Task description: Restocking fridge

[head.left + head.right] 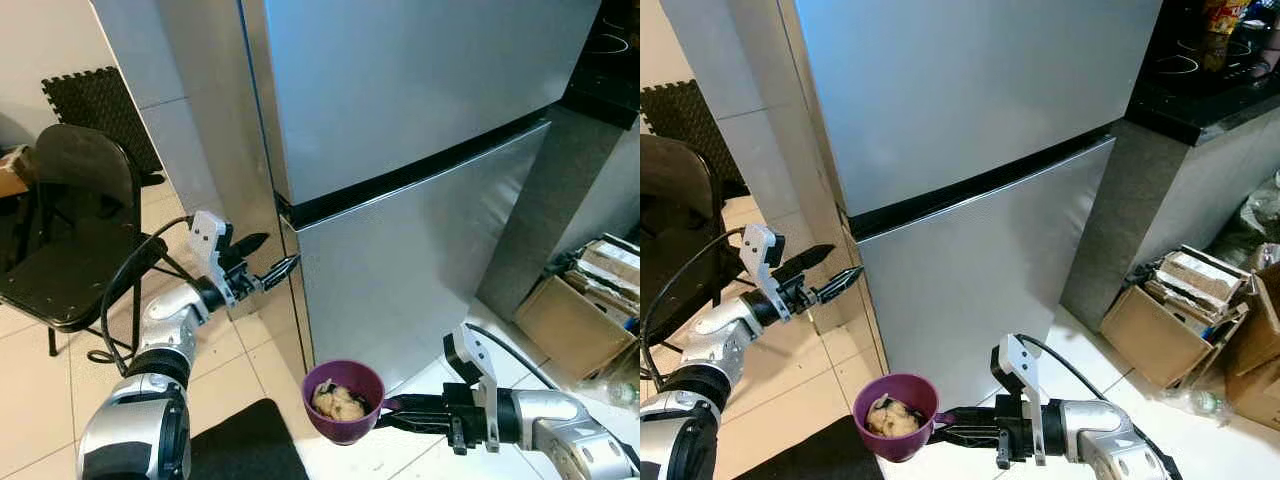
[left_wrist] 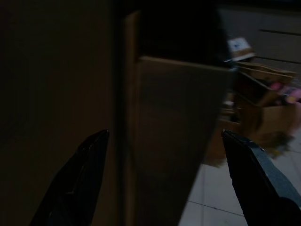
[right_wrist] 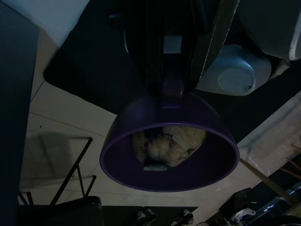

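The purple bowl (image 1: pixel 343 401) is held above the tiled floor (image 1: pixel 240 360), in front of the lower fridge door (image 1: pixel 420 260), near that door's left edge. It contains a pale, lumpy food item (image 1: pixel 339 402). The right end effector (image 1: pixel 392 414) is closed on the bowl's short handle. The fridge (image 1: pixel 400 130) is closed; a dark seam separates its upper and lower doors. No legible writing is visible. The left end effector (image 1: pixel 263 257) is open, fingers spread, at the fridge's left edge, level with the seam. A black chair (image 1: pixel 70 230) stands to the left. Open cardboard boxes (image 1: pixel 1180 310) holding packaged goods sit on the floor to the right.
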Controlling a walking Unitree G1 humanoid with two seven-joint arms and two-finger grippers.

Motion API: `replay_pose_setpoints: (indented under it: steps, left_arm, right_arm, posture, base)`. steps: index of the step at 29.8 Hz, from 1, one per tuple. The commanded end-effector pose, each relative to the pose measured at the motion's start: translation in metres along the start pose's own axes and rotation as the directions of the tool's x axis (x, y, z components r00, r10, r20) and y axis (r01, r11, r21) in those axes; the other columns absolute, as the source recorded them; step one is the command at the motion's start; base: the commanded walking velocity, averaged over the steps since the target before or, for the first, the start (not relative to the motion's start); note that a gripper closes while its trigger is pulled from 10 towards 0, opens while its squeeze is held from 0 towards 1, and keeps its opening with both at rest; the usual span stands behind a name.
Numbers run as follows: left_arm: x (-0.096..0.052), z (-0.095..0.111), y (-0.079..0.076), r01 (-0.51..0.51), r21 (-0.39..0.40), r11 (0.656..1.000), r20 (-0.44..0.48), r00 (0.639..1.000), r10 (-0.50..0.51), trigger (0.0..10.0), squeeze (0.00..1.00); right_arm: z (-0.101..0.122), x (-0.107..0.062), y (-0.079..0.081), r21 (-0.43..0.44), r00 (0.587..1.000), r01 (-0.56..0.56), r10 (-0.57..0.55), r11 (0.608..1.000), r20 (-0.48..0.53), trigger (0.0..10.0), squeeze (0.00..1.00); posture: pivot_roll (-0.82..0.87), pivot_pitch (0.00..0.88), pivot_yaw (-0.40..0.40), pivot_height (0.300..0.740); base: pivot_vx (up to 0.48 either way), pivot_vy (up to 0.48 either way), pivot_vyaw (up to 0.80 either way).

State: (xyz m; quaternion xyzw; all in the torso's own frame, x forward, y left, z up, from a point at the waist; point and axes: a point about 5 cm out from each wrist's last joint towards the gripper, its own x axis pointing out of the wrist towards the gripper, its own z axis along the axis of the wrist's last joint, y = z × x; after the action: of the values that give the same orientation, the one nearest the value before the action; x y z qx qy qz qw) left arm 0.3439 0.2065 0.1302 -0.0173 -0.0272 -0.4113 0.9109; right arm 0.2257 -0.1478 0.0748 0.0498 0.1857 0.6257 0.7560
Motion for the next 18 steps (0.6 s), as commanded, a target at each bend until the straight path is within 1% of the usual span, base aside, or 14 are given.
replay_pose_setpoints:
  steps: [1,2,3,5,11,15,18]
  left_arm:
    - [0.004,0.004,-0.002,0.057,-0.007,0.998,0.002,0.998,-0.057,10.0,0.00]
    - [0.004,0.004,-0.003,0.080,-0.015,0.997,0.002,0.997,-0.080,10.0,0.00]
    - [0.004,0.004,-0.003,0.080,-0.015,0.997,0.002,0.997,-0.080,10.0,0.00]
    - [0.007,0.002,-0.009,0.154,-0.025,0.988,-0.016,0.988,-0.155,10.0,0.00]
    - [0.008,0.003,-0.009,0.168,-0.005,0.986,-0.030,0.985,-0.168,10.0,0.00]
    - [0.013,0.003,-0.010,0.142,0.029,0.989,-0.044,0.989,-0.141,10.0,0.00]
    - [0.015,0.001,-0.012,0.144,0.036,0.989,-0.050,0.989,-0.142,10.0,0.00]
  right_arm:
    - [0.005,0.000,0.003,-0.022,1.000,-0.010,0.011,1.000,0.010,10.0,0.00]
    - [0.005,0.000,0.003,-0.021,1.000,-0.009,0.010,1.000,0.010,10.0,0.00]
    - [0.005,0.000,0.003,-0.021,1.000,-0.009,0.010,1.000,0.010,10.0,0.00]
    - [0.006,0.001,0.003,-0.022,1.000,-0.008,0.008,1.000,0.010,10.0,0.00]
    - [0.007,0.002,0.002,-0.027,1.000,-0.005,0.005,1.000,0.011,10.0,0.00]
    - [0.007,0.001,0.001,-0.029,1.000,-0.002,0.002,1.000,0.010,10.0,0.00]
    - [0.007,0.002,0.001,-0.030,1.000,-0.002,0.002,1.000,0.009,10.0,0.00]
  posture:
    - [-0.07,0.000,0.034,0.740]
    - [-0.07,0.000,0.034,0.740]
    - [-0.07,0.000,0.034,0.740]
    - [-0.07,0.000,0.033,0.740]
    - [-0.07,0.000,0.030,0.740]
    - [-0.06,0.000,0.027,0.740]
    - [-0.06,0.000,0.027,0.740]
  base:
    - [0.000,0.000,0.00]
    - [0.000,0.000,0.00]
    - [0.000,0.000,0.00]
    - [0.000,0.000,0.00]
    - [0.000,0.000,0.00]
    - [0.000,0.000,0.00]
    - [0.000,0.000,0.00]
